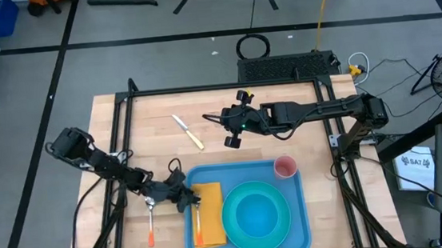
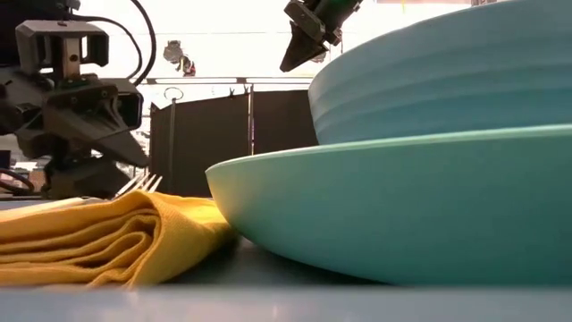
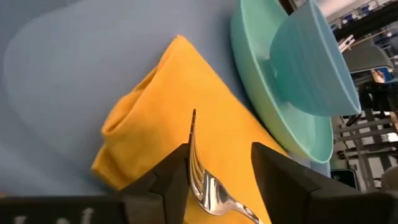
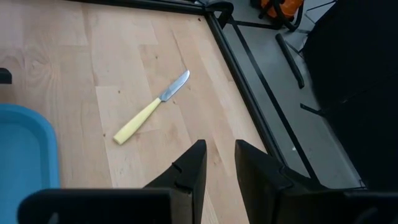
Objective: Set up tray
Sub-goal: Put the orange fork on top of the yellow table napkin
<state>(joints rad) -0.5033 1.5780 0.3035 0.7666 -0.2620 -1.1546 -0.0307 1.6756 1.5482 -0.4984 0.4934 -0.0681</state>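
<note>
Item 1: tray (image 1: 297,223), blue, at the near edge of the table (image 1: 303,145), midway between the arms. It carries a folded yellow-orange napkin (image 1: 209,213) along its left side, a turquoise plate (image 1: 255,215) with a bowl (image 3: 311,65) nested in it at centre, and a pink cup (image 1: 286,166) at the far right corner. The layout reads as a place setting, napkin left of the plate to receive cutlery.

Item 2: left tool (image 3: 219,163), low over the napkin's far end. Fingers parted moderately; a metal fork (image 3: 202,180) lies between them, tines pointing along the napkin. Whether the fingers press the fork or merely flank it is unclear.

Item 3: spoon-like utensil with orange handle (image 1: 149,222), on the table left of the tray.

Item 4: right tool (image 4: 217,165), raised above the table's far centre, fingers a narrow gap apart, holding nothing. A yellow-handled knife (image 4: 149,109) lies on the wood ahead of it, likely its next pickup.
</note>
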